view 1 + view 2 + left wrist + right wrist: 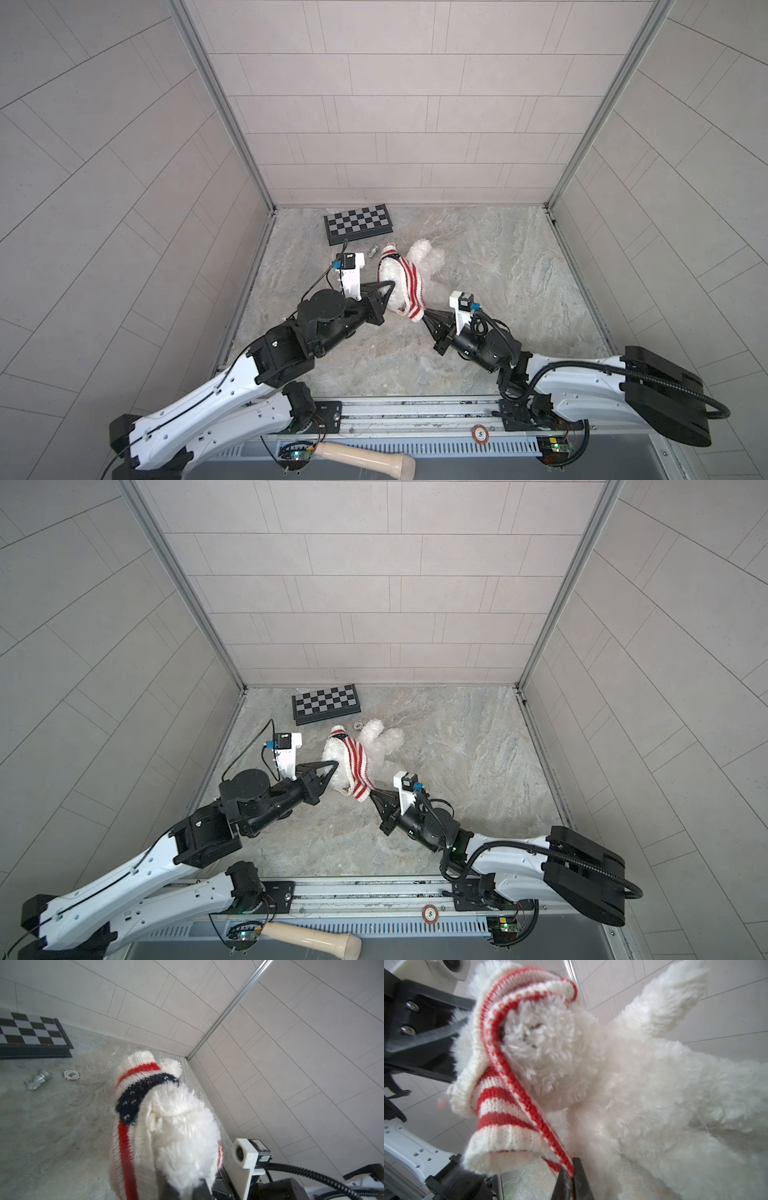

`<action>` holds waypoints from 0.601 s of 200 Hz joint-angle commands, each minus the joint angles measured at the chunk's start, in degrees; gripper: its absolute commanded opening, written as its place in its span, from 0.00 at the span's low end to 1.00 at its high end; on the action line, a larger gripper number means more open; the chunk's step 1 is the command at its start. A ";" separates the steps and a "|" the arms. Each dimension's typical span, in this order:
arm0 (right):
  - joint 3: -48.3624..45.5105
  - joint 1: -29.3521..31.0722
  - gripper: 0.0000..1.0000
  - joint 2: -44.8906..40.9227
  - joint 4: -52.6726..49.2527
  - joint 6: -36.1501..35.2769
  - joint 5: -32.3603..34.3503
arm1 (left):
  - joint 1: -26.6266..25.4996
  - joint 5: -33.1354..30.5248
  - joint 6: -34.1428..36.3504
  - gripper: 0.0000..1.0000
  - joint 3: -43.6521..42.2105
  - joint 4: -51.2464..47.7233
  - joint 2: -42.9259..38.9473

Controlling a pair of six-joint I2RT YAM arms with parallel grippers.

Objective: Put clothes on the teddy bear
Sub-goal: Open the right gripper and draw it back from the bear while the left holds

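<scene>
The teddy bear (424, 254) (384, 737) is held up off the marble floor, its fluffy white legs pointing towards the back wall. The red-and-white striped sweater (409, 284) (358, 762) (124, 1142) (500, 1105) covers its head and upper body; a dark blue band shows in the left wrist view. My left gripper (388, 290) (333, 767) (185, 1190) is shut on the white fur of the bear (180, 1126). My right gripper (424, 316) (372, 791) (572, 1172) is shut on the sweater's red-striped hem. The bear's face (542, 1047) peeks from under the knit.
A folded chessboard (358, 224) (326, 703) (31, 1032) lies near the back wall. A silver metal pipe fitting and a poker chip (356, 726) (71, 1074) lie beside the bear. A wooden handle (365, 457) rests below the front rail.
</scene>
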 commanded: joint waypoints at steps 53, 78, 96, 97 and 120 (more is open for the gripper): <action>6.94 2.44 0.44 -14.27 -22.99 -2.23 -12.09 | 0.55 7.77 21.92 0.00 -1.31 11.00 -5.16; 9.36 2.18 0.56 -26.32 -36.58 2.11 -7.19 | 1.19 11.94 26.88 0.00 -0.62 8.74 -5.96; 13.95 -0.84 0.56 -30.72 -46.86 5.62 -6.41 | 1.64 16.43 29.38 0.00 0.53 7.26 -5.32; 14.25 -1.09 0.56 -30.74 -47.29 5.81 -6.60 | 1.74 16.62 29.53 0.00 0.60 7.12 -5.28; 18.32 -10.45 0.50 -28.37 -47.67 15.18 -16.88 | 2.18 20.75 31.96 0.00 2.06 5.54 -4.12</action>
